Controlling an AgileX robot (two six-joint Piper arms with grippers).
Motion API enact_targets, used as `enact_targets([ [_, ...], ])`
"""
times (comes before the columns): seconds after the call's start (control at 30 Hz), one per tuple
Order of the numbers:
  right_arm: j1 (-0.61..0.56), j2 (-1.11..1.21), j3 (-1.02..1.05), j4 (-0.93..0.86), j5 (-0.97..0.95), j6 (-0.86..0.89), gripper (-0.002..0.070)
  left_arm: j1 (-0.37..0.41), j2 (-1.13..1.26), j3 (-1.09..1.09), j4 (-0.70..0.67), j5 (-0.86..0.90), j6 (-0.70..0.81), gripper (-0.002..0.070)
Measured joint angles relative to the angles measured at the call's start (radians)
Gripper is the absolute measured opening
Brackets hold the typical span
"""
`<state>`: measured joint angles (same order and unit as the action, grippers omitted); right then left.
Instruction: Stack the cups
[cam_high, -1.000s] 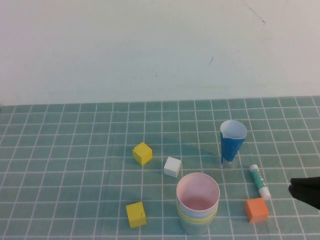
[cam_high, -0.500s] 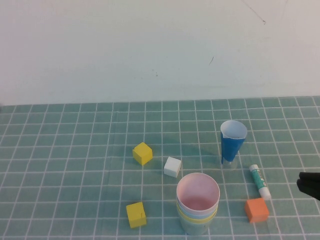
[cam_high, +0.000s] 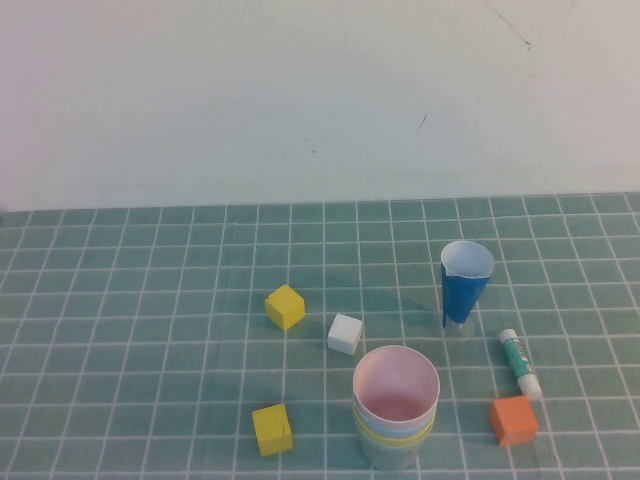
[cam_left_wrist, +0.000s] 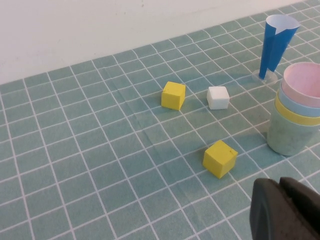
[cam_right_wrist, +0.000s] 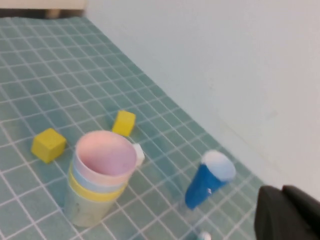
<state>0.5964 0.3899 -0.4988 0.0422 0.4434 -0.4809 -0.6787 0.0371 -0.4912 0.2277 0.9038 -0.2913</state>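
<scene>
The cups (cam_high: 395, 415) are seen nested in one upright stack, pink on top, near the bench's (cam_high: 150, 400) front edge; the left gripper (cam_left_wrist: 285, 210) is held above the bench, jaws pressed together, empty; the right gripper (cam_right_wrist: 290, 215) is raised well away from the blue cone (cam_right_wrist: 207, 182), jaws likewise closed on nothing

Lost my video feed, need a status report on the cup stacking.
Left gripper and right gripper shut, empty, off the mat. Cups nested in one stack, pink on top. Blue cone cup stands apart; nothing in the way.
</scene>
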Motion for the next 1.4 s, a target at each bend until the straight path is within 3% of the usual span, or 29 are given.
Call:
enact_targets([
  [0.1, -0.004, -0.05, 0.069, -0.146, 0.002, 0.235, -0.0001, 0.0, 0.0, 0.0, 0.0, 0.0, 0.0, -0.0001],
  [0.23, -0.071, -0.127, 0.159, -0.195, 0.03, 0.387, -0.0001, 0.0, 0.0, 0.0, 0.0, 0.0, -0.002, -0.0001],
  [0.53, -0.485, -0.382, 0.34, -0.13, -0.087, 0.209, -0.0001, 0.0, 0.0, 0.0, 0.0, 0.002, -0.002, -0.0001],
  [0.7, -0.643, -0.404, 0.414, -0.122, -0.133, 0.229, -0.0001, 0.0, 0.0, 0.0, 0.0, 0.002, -0.002, -0.0001],
  [0.97, -0.66, -0.404, 0.525, -0.152, -0.187, 0.406, -0.0001, 0.0, 0.0, 0.0, 0.0, 0.004, -0.002, -0.0001],
  [1.4, -0.661, -0.404, 0.525, -0.165, -0.107, 0.452, -0.0001, 0.0, 0.0, 0.0, 0.0, 0.004, -0.002, -0.0001],
])
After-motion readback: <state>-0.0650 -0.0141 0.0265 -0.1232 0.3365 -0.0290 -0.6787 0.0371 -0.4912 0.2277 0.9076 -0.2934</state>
